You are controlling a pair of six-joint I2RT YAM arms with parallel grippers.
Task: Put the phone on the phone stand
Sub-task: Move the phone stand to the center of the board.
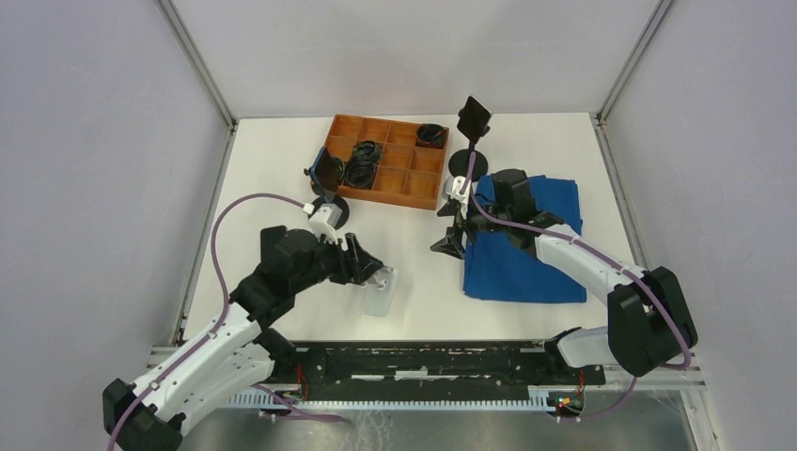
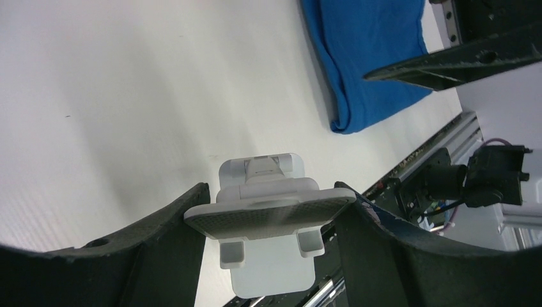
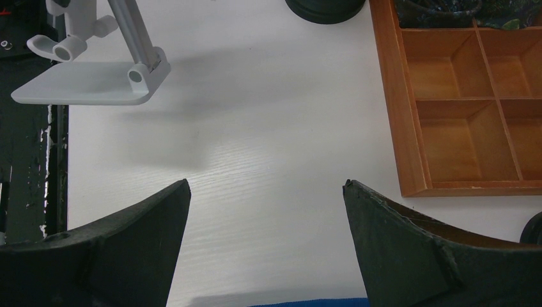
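Note:
A white folding phone stand (image 1: 379, 289) is held in the air above the table near the front. My left gripper (image 1: 374, 275) is shut on its tilted rest plate (image 2: 268, 216), one finger on each side edge. The stand's flat base shows in the right wrist view (image 3: 89, 83). My right gripper (image 1: 449, 241) is open and empty, well above bare table beside the blue cloth (image 1: 526, 246); the right wrist view shows the gripper (image 3: 265, 187) with nothing between its fingers. I cannot make out a phone for certain.
An orange compartment tray (image 1: 387, 195) holding black coiled items sits at the back. Two black round-base stands are near it, one to its left (image 1: 326, 176) carrying a dark slab with a blue edge, one to its right (image 1: 473, 120). The cloth also shows in the left wrist view (image 2: 364, 57).

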